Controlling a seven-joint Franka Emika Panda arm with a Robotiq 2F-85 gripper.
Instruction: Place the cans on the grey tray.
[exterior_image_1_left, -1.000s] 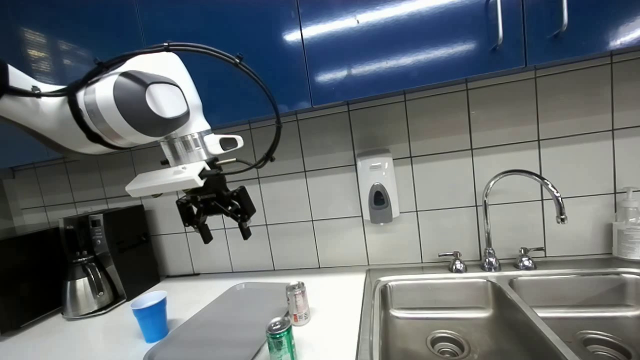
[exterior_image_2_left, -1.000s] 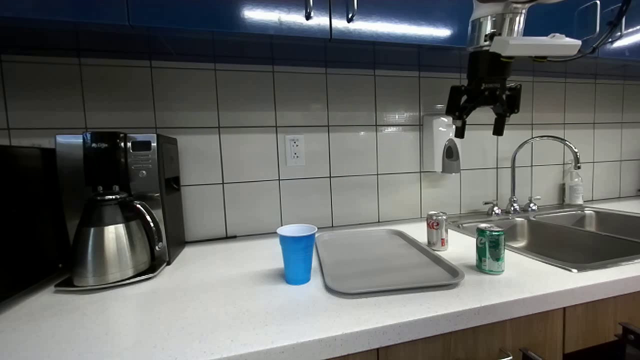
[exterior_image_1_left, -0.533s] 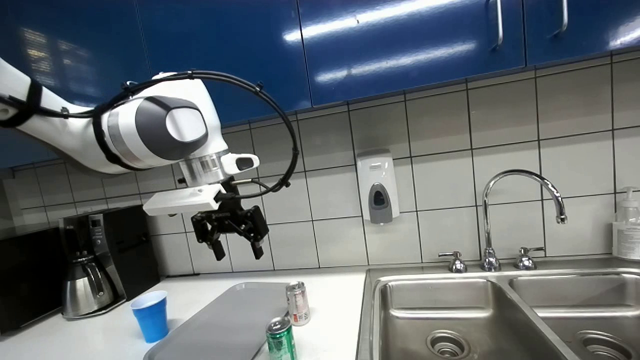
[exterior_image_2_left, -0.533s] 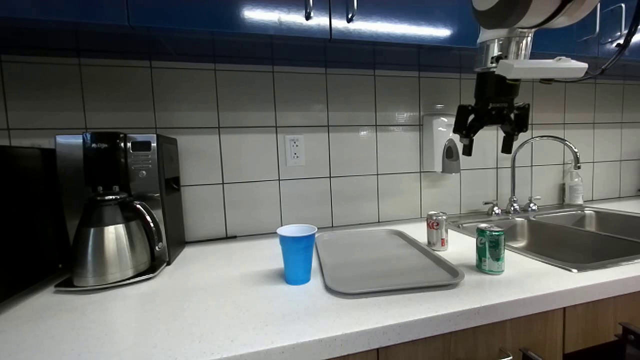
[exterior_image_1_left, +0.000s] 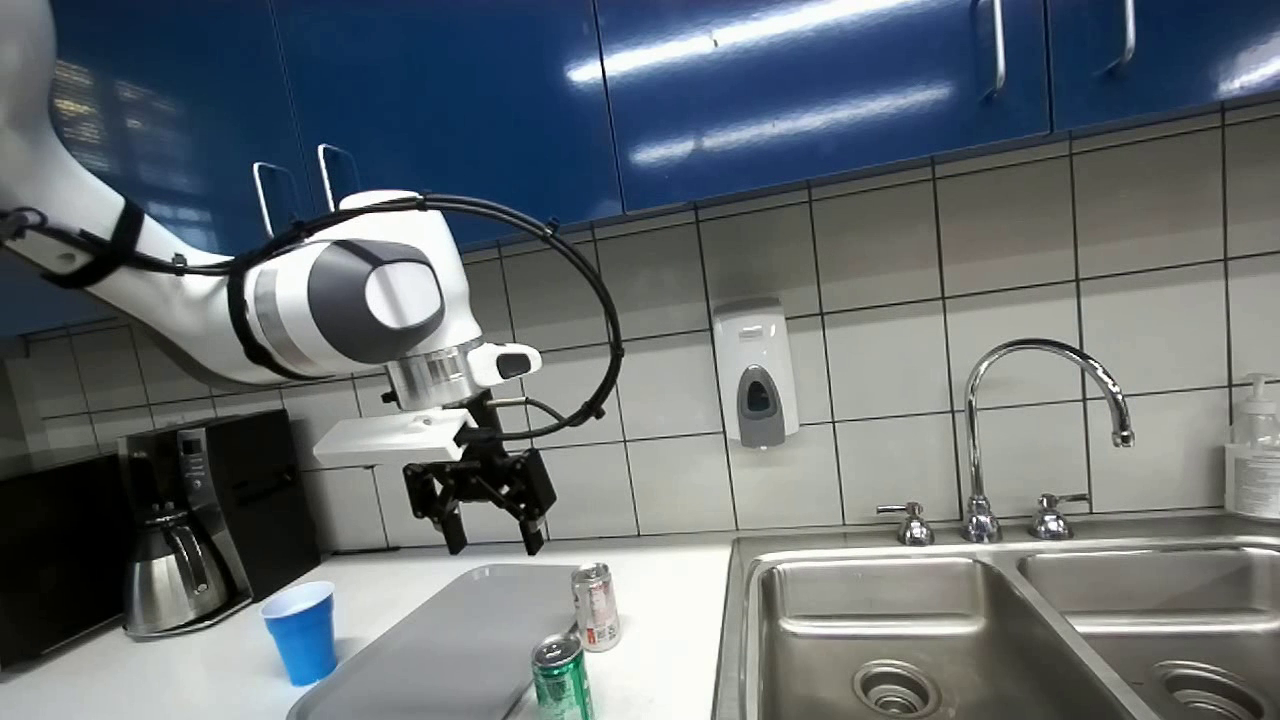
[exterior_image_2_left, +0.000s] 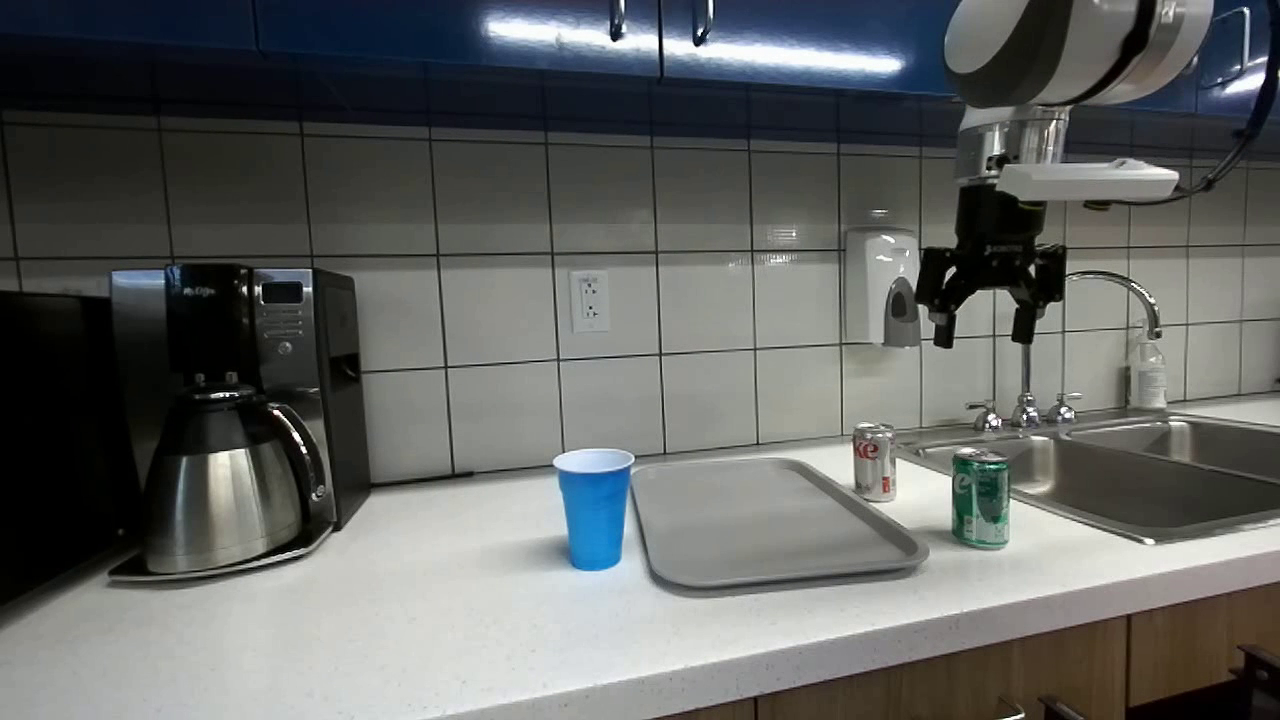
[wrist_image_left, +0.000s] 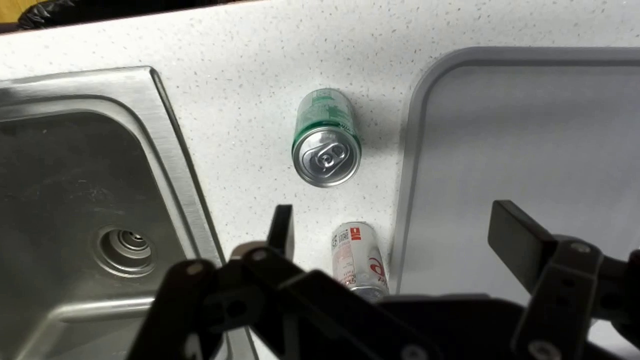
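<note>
The green can (exterior_image_2_left: 981, 505) stands upright on the counter beside the grey tray (exterior_image_2_left: 770, 530), on the sink side. The silver can (exterior_image_2_left: 875, 465) with red lettering stands upright near the tray's back corner. Both cans also show in an exterior view, the green can (exterior_image_1_left: 562, 682) nearer the camera than the silver can (exterior_image_1_left: 597, 610). My gripper (exterior_image_2_left: 984, 335) is open and empty, well above the cans. In the wrist view the silver can (wrist_image_left: 356, 252) shows between the open fingers (wrist_image_left: 392, 217), lower down and partly hidden by the gripper. The green can (wrist_image_left: 326, 145) lies ahead of the fingertips.
A blue cup (exterior_image_2_left: 595, 510) stands beside the tray on the side away from the cans. A coffee maker (exterior_image_2_left: 240, 420) stands farther along. The steel sink (exterior_image_2_left: 1100, 490) with its faucet (exterior_image_1_left: 1045, 350) is close to the cans. A soap dispenser (exterior_image_1_left: 757, 375) hangs on the tiled wall.
My gripper has moved down steadily, and a little toward the sink side, staying open. The cans, the tray and the cup have not moved.
</note>
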